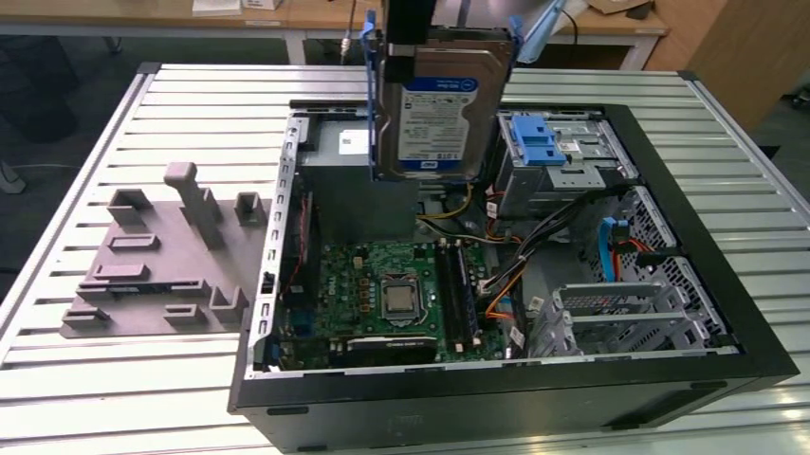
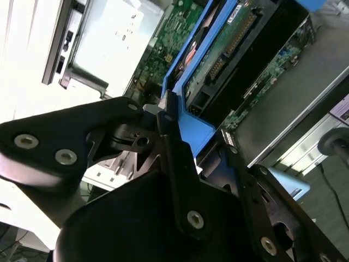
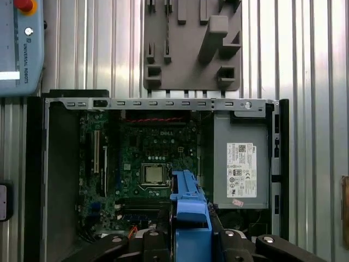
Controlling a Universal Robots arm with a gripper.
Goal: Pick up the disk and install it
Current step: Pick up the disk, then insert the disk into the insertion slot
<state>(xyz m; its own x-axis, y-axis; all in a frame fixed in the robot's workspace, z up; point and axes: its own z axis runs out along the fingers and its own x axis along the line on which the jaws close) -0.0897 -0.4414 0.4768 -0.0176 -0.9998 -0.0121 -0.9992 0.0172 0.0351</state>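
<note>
The hand point(image 2: 195, 131) grips the disk point(image 1: 438, 112) upright above the open case point(image 1: 506, 403); motherboard point(image 1: 379, 294) inside.

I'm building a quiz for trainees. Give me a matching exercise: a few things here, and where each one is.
1 disk
2 motherboard
3 grey fixture

A on the table, at the exterior view's left of the case
B held upright above the case
C flat inside the case

Pairs: 1-B, 2-C, 3-A
</note>
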